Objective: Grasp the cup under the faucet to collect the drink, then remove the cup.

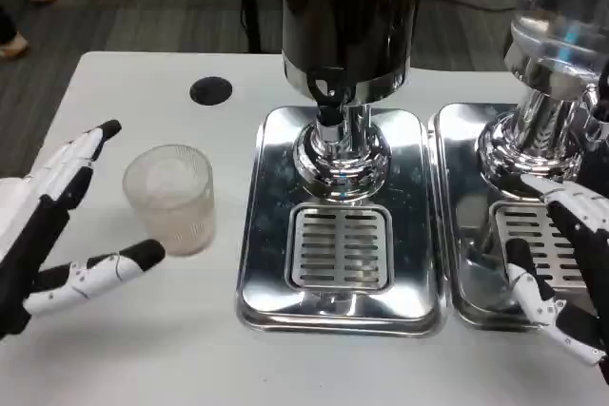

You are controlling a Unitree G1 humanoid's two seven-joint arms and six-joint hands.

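White bench (114, 349): left hand (57, 225) fingers wide beside cup (171, 199), right hand (561, 273) empty; light, slippery plastic, grip mid-wall.

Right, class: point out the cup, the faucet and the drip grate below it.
cup (171, 195), head view, on its ribbed side wall
faucet (329, 102), head view, on the black spout
drip grate (340, 247), head view, on its slotted middle

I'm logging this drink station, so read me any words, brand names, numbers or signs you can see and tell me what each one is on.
None can be read.
Cup: ribbed and translucent, no print.
Dark dispenser and its drip tray: bare metal, no label.
Second dispenser: only reflections.
Left hand and right hand: no markings.
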